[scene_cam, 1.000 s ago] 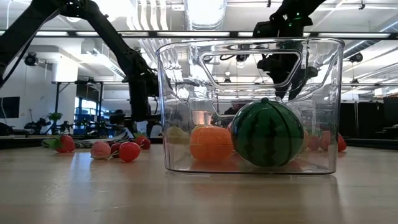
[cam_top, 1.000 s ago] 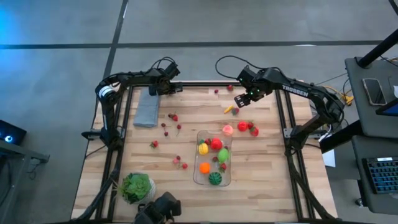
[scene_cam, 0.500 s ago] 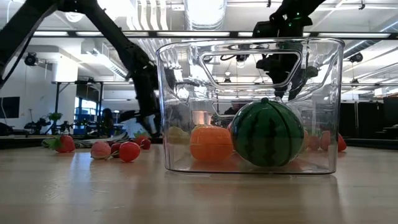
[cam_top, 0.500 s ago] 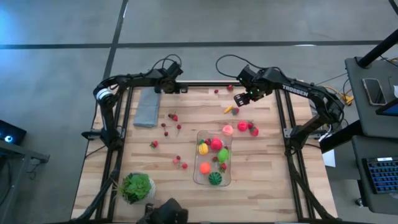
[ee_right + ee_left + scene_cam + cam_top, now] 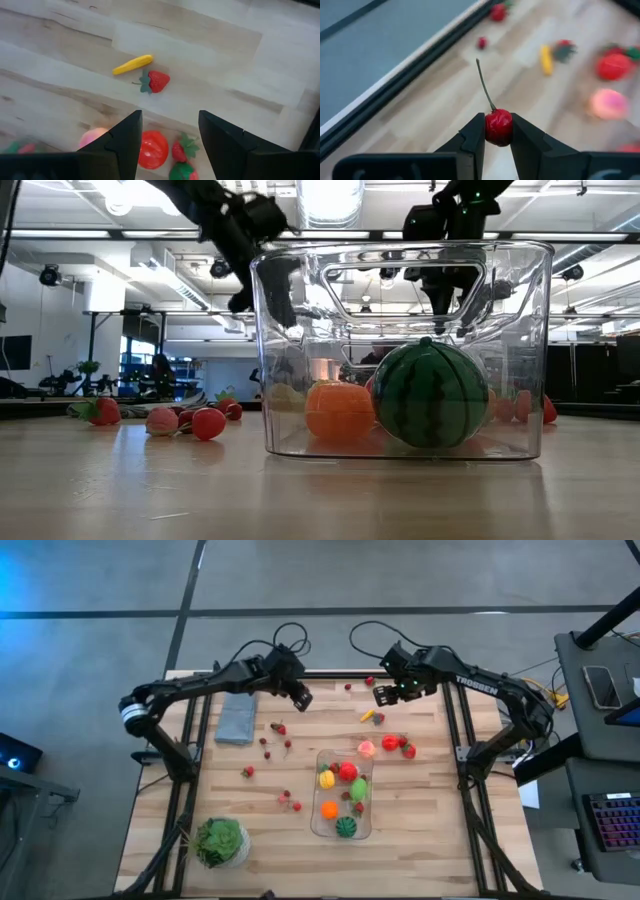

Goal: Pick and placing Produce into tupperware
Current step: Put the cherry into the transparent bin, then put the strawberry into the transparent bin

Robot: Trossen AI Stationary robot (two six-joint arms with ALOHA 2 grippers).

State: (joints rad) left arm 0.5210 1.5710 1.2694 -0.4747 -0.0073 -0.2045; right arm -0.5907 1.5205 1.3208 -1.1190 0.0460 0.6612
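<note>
Carrying: our left gripper (image 5: 498, 131) has its jaws shut on a cherry (image 5: 498, 127), stem up, above the worktop (image 5: 440, 820) beyond the tupperware's (image 5: 318, 820) far left corner.
Right gripper (image 5: 170, 135): jaws partly open, empty, over the strawberry (image 5: 157, 81) and yellow piece (image 5: 132, 64) beyond the tupperware.
Doing it well: we should keep the cherry clamped until over the tupperware's open mouth, then release low.
Change: a second ago our left gripper was by the cloth (image 5: 237, 717), closing; now it is lifted, nearer the tupperware.
</note>
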